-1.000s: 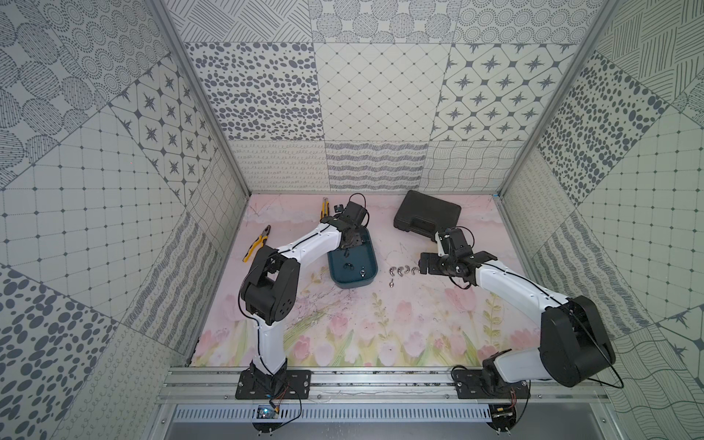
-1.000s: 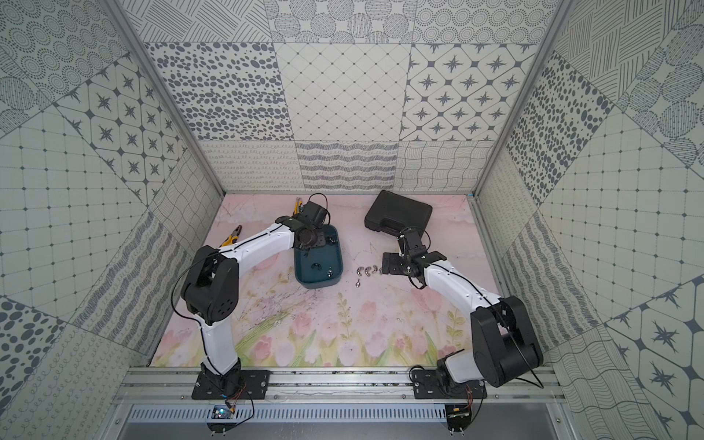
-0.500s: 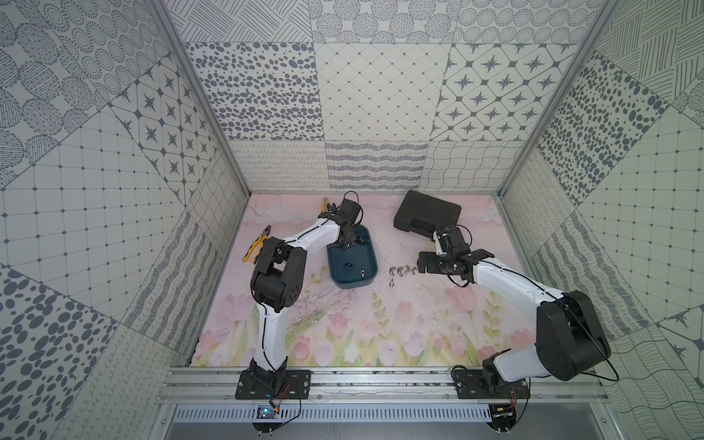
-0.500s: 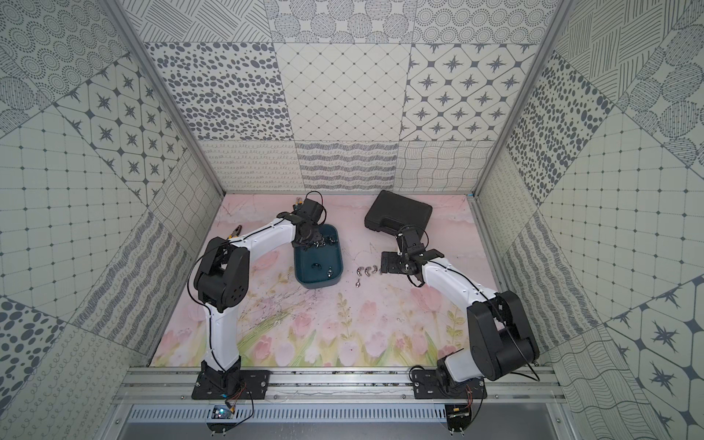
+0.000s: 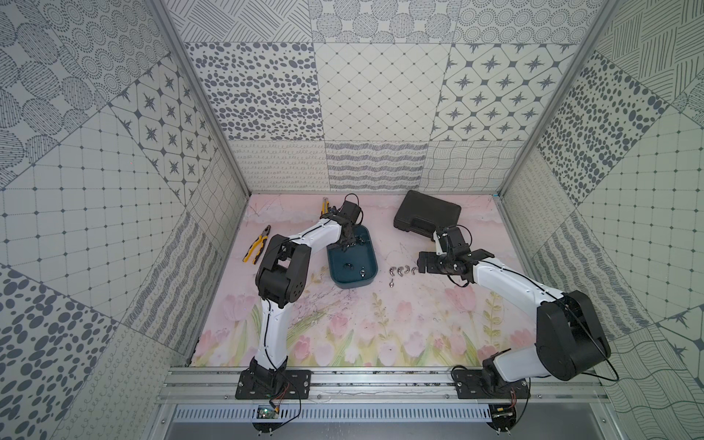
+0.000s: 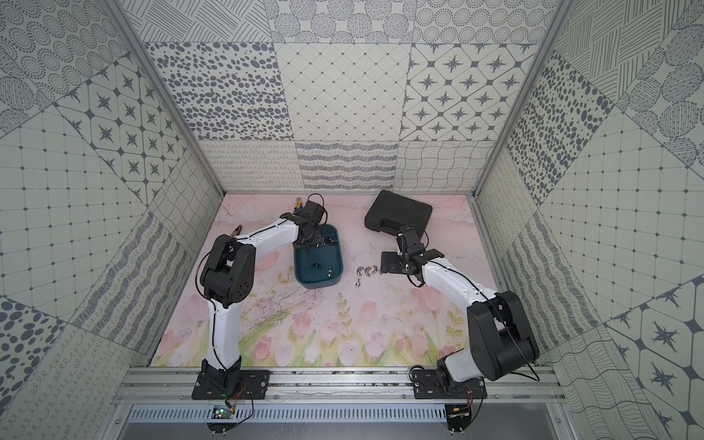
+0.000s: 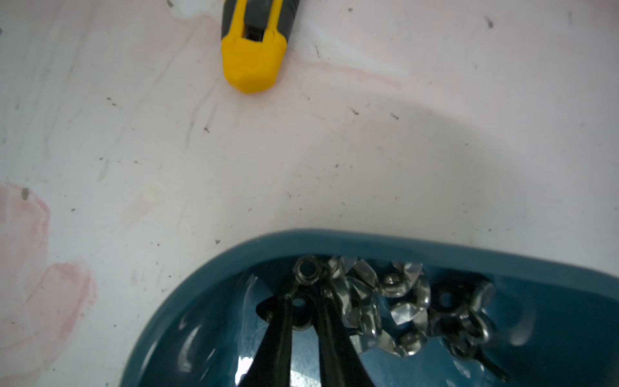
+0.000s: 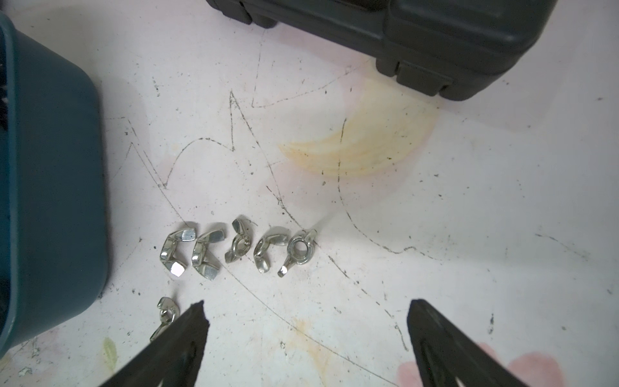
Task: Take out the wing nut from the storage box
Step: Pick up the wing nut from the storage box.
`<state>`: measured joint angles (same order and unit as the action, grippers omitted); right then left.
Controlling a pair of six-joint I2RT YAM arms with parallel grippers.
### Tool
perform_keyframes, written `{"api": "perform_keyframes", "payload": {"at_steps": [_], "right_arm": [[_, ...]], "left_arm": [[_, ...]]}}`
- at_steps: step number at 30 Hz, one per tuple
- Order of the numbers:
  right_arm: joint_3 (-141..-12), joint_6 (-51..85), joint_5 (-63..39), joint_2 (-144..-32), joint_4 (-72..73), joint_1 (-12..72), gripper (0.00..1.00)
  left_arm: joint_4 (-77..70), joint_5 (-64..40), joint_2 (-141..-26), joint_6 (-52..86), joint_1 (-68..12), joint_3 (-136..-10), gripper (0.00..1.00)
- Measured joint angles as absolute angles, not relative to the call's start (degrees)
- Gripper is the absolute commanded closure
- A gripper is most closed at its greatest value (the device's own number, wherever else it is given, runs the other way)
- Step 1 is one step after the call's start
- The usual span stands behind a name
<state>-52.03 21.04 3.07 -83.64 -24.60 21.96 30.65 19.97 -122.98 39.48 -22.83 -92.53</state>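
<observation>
Yellow-handled pliers [image 5: 258,249] lie far left on the mat, and a yellow knife [image 7: 253,50] lies beyond the box's far end; neither is mine to touch. My left gripper [image 7: 307,294] is down inside the teal storage box [image 5: 352,285], at its far end near the wall. The fingers stand nearly together with a dark wing nut [image 7: 299,310] between them. Its wings seem to run across the gap, one poking out past a finger. I cannot tell whether the pads bite yet. The shiny heap of nuts [image 7: 395,301] sits just beside it, touching or close to it. Judgement: the nut lies at my left fingertips, so that arm is the nearer. The way out is up over the rim, then toward the row of nuts [image 8: 234,248] on the mat beside the box. My right gripper [image 8: 306,306] hangs by that row, jaws wide apart and empty, with the black case [image 8: 435,33] beyond.
</observation>
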Motion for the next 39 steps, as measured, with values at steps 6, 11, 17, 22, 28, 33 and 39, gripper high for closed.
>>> {"api": "perform_keyframes", "payload": {"at_steps": [6, 11, 17, 22, 28, 33, 39], "right_arm": [[-52.03, 21.06, 3.07, -83.64, -24.6, 22.33, 0.03], [-52.03, 21.06, 3.05, -83.64, -24.6, 22.72, 0.03], [-52.14, 21.06, 3.05, -83.92, -24.58, 23.16, 0.03], [-52.97, 21.04, 3.05, -84.77, -24.53, 23.46, 0.03], [-53.69, 21.04, 3.05, -84.82, -24.56, 23.51, 0.03], [-54.59, 21.04, 3.01, -85.69, -24.49, 23.51, 0.03], [-55.46, 21.04, 2.92, -87.11, -24.38, 23.53, 0.03]], "left_arm": [[30.33, 18.57, -122.58, 39.38, -22.85, -90.06, 0.8], [29.54, 17.65, -120.03, 39.24, -22.98, -87.33, 0.79], [29.36, 17.61, -117.21, 38.92, -23.2, -85.65, 0.77], [29.43, 17.72, -117.67, 38.5, -23.2, -86.65, 0.76], [29.71, 17.76, -119.22, 38.11, -23.2, -87.66, 0.76], [30.13, 17.91, -120.09, 37.91, -23.2, -87.92, 0.76], [31.09, 18.41, -120.95, 37.45, -23.2, -88.36, 0.79]]}}
